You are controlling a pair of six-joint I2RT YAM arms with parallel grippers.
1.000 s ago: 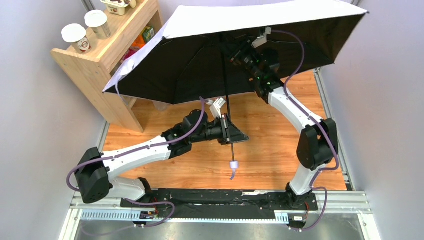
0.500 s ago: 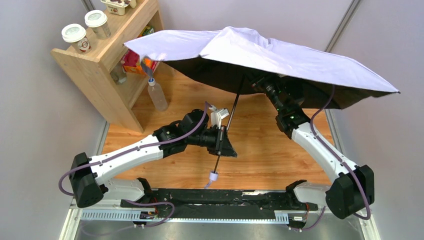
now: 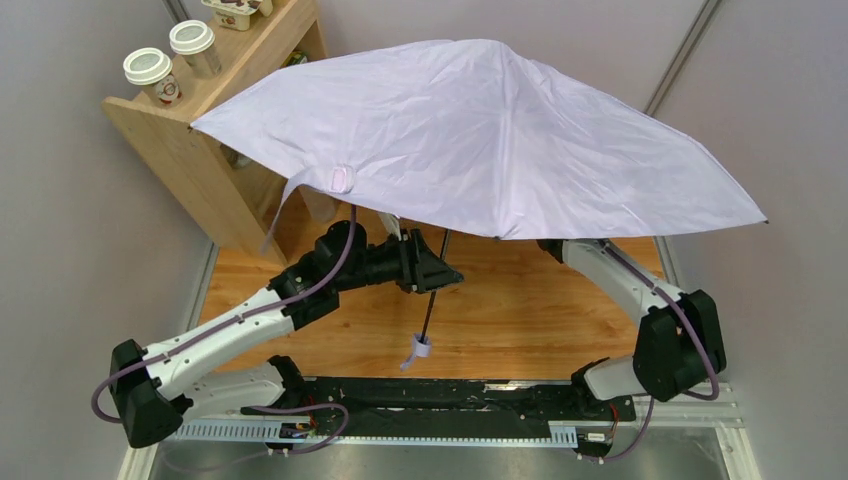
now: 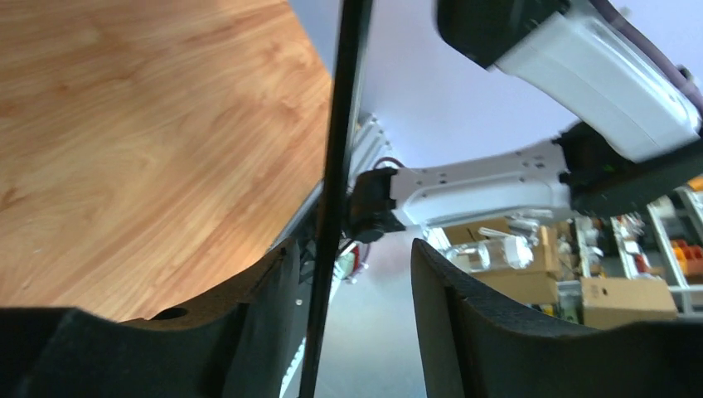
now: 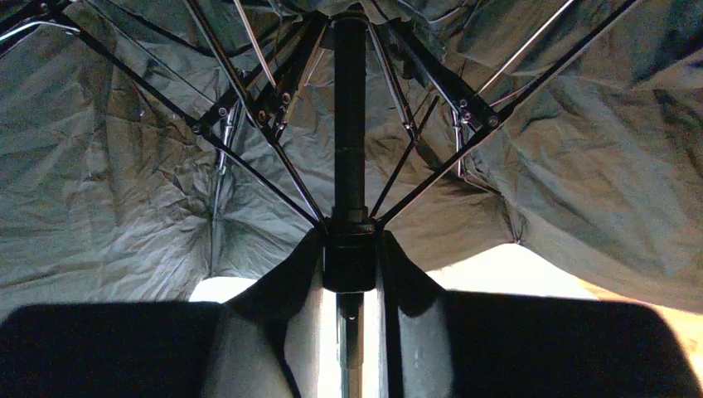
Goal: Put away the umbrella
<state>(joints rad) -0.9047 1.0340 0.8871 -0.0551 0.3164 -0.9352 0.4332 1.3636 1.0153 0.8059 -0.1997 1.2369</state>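
Observation:
The umbrella [image 3: 480, 130] is open, its pale lavender canopy spread over the back of the table. Its thin dark shaft [image 3: 430, 305] slants down to a small pale lavender handle [image 3: 421, 348] with a strap. My left gripper [image 3: 438, 274] is open around the shaft. In the left wrist view the shaft [image 4: 332, 207] lies against one finger [image 4: 257, 323], with a wide gap to the other. My right gripper [image 5: 350, 269] is shut on the umbrella's sliding collar [image 5: 350, 249], under the black ribs. From above, the canopy hides that gripper.
A wooden shelf unit [image 3: 190, 130] stands at the back left, and the canopy's edge reaches it. Two lidded paper cups [image 3: 150, 70] sit on top. Grey walls close in on both sides. The wooden tabletop [image 3: 530, 310] shows under the canopy.
The canopy has tipped over from black underside to lavender top facing the camera. My left gripper has opened off the shaft. The right arm has swung down and right.

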